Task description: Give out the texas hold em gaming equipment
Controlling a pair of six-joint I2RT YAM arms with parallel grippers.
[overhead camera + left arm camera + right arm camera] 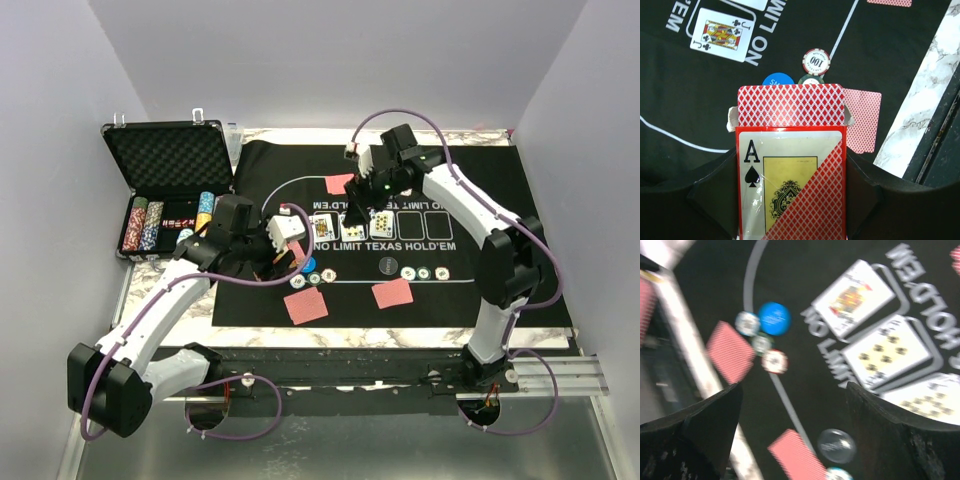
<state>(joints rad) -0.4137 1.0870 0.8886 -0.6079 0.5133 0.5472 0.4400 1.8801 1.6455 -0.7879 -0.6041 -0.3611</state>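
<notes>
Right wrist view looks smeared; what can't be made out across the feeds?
- Right wrist: blurred; face-up cards unreadable.
- Left wrist: card box fills the lower middle of the frame; the bottom edge cuts it off.
- Top external: poker chips too small to read.

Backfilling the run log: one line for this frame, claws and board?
left claw: shut on card box | right claw: open, empty, over mat | board: three face-up cards | blue button: beside chips

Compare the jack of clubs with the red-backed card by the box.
The jack of clubs lies face up inside the white line; the red-backed card lies face down outside it. The jack shows whole; the card box hides part of the red-backed card. Both lie flat.
</notes>
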